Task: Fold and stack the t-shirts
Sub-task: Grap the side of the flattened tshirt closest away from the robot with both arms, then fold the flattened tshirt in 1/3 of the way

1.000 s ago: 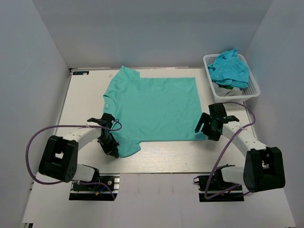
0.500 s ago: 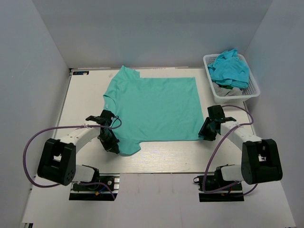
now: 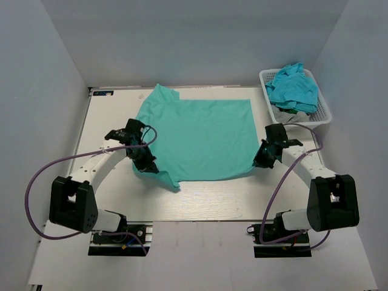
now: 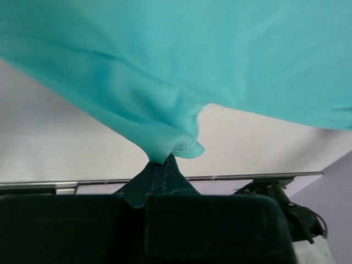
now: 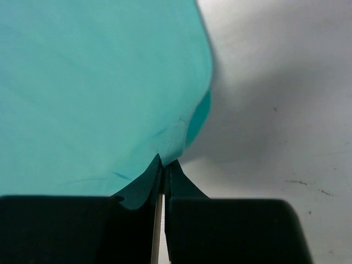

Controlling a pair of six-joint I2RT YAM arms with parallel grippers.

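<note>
Centre frame | left gripper (image 3: 150, 163) and right gripper (image 3: 260, 159) clamped tight on lower corners of the t-shirt (image 3: 200, 136) (fabric lifted) | carry both evenly so your fold lands straight

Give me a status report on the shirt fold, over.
Left claw shut on the t-shirt, near left edge, fabric lifted. Right claw shut on its near right corner. Spare shirts in the basket, nothing in the way.

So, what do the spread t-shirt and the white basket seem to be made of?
The t-shirt looks like thin, soft matte knit fabric, perhaps cotton: it drapes and puckers where pinched. The basket looks like rigid white plastic, with an open mesh wall.
</note>
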